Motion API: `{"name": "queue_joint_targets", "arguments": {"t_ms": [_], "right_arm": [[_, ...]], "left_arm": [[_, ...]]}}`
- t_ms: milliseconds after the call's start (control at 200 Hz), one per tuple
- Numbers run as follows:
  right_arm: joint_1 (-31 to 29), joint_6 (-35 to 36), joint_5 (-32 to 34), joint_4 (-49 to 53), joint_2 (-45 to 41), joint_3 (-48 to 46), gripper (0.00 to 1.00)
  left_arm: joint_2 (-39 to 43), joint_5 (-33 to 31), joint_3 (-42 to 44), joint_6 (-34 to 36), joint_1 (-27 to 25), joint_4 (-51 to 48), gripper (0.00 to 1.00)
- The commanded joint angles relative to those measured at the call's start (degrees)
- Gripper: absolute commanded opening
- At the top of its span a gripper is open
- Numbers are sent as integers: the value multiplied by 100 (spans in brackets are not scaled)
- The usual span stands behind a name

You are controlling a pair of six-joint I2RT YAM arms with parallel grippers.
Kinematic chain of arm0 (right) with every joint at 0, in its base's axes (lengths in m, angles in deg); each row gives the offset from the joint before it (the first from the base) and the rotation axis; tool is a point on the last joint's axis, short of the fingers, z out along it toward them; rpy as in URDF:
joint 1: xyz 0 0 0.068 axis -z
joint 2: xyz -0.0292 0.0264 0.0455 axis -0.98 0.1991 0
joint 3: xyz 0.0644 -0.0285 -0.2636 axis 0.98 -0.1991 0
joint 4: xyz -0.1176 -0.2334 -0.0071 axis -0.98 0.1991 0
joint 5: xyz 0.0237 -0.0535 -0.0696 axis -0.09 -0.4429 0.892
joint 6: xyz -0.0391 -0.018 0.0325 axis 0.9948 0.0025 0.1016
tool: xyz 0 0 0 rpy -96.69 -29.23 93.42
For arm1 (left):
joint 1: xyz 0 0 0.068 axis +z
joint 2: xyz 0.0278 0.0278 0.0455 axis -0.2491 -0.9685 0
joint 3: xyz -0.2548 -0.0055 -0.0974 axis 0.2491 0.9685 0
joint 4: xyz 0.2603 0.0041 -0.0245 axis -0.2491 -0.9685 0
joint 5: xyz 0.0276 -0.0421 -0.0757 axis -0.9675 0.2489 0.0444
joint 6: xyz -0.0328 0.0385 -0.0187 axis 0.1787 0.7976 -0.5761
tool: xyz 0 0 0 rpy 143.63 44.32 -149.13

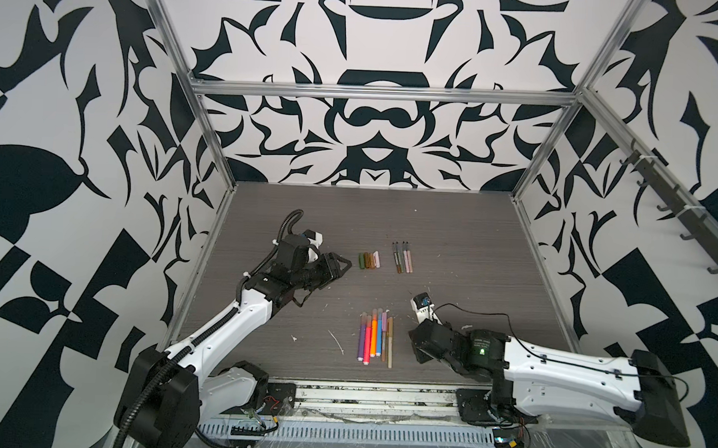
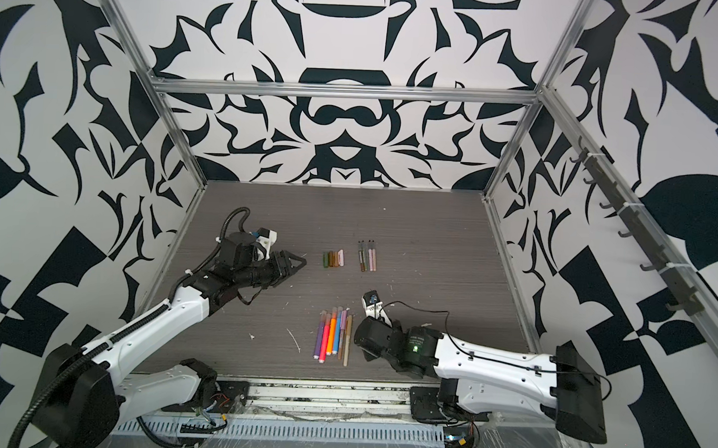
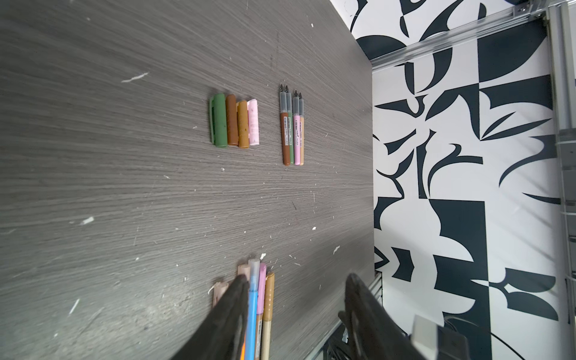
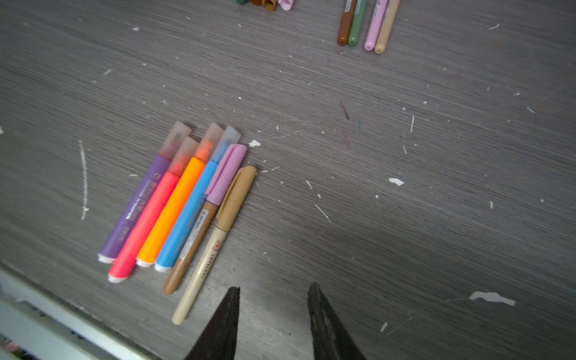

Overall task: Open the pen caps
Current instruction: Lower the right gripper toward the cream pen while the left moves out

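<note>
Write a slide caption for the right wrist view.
Open right gripper beside six capped pens lying side by side on grey table.

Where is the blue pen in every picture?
Top view: the blue pen lies in the near row of pens, fourth from the left.
Top view: same row, same spot.
Left wrist view: bottom middle, running off the picture's edge.
Right wrist view: left of centre, slanting up to the right.
Shared landmark: the lilac cap right beside the blue pen's capped end.
</note>
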Motion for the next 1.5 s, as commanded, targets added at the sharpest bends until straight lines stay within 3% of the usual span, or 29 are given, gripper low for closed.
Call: {"name": "queue_joint_targets", "arguments": {"t_ms": [0,135,415,550,650,735,920,1110,1255,1495], "right_arm": [[32,250,-46,-59,267,360,39],[37,97,-229,-62,441,511,39],[31,-121,-225,-41,225,167,38],[106,26,-393,-115,402,328,39],[123,-104,-661,-220,810,426,38],[115,-434,-732,-182,1100,472,37],[109,-922,-1107,-517,1419,450,35],[31,-1212,-1071,-612,1381,525,34],[-70,-1383,-1101,-519,1751,679,34],[-592,-1984,-531,158,2422,1224,34]], "left_arm": [[75,-123,-323,189,-11,-123,53],[48,-206,-523,276,-7,-185,54],[-563,249,-1001,481,-7,-91,54],[-1153,605,-2329,1117,27,-1210,56],[-1693,492,-3440,1814,48,-2182,56],[-2053,398,-3856,2099,116,-2426,53],[-2403,404,-3634,2281,177,-1818,51],[-2726,841,-3694,2329,249,-1791,50],[-2668,705,-3857,2499,263,-2153,51],[-2345,460,-3637,2452,289,-1983,52]]}}
